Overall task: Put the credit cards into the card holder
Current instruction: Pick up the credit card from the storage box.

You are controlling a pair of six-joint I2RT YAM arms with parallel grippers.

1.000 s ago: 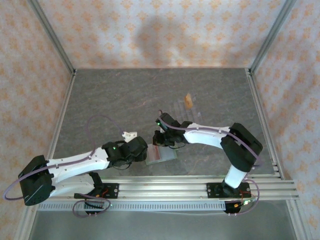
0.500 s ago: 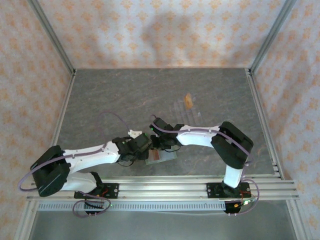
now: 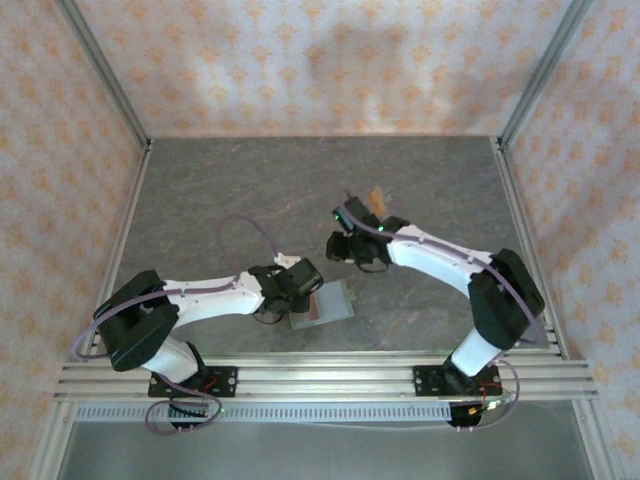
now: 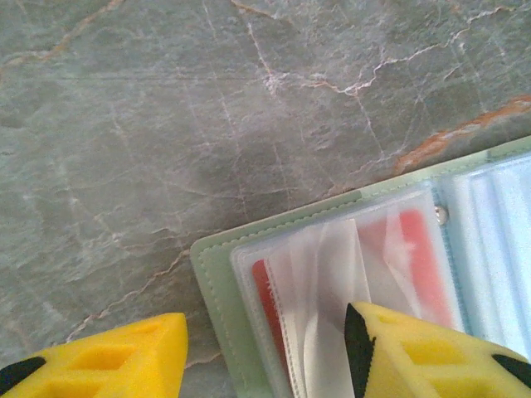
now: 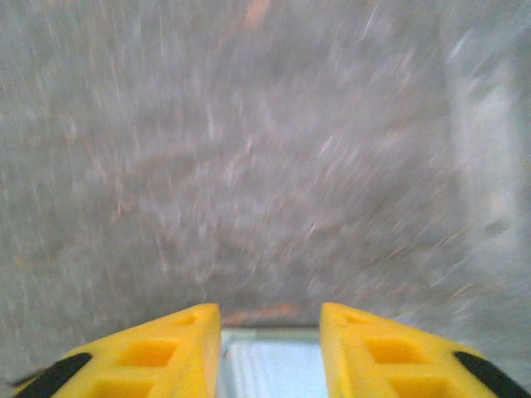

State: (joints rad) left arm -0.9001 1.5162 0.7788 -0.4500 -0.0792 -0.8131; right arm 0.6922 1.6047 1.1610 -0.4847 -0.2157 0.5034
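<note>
Well, card holder [image 4: 212,275] open, red card [image 4: 419,257] in pkt

Card holder [image 3: 328,303] lying near the front edge of the bench [image 3: 230,190].

The card holder is lying unfolded on the bench, about midway across and close to the front edge. A card [image 4: 415,245] is sitting inside a pocket in its left half. The left gripper [image 3: 298,290] is hanging at the card holder's left edge: one finger [image 4: 423,352] is reaching over that pocket, and the other finger [image 4: 116,356] is sitting over bare bench just beside the edge. The right gripper [image 3: 345,247] is hovering behind the card holder, apart from it, toward the middle of the bench. A second card [image 3: 377,199] is sitting farther back, near that gripper and to its right.
</note>
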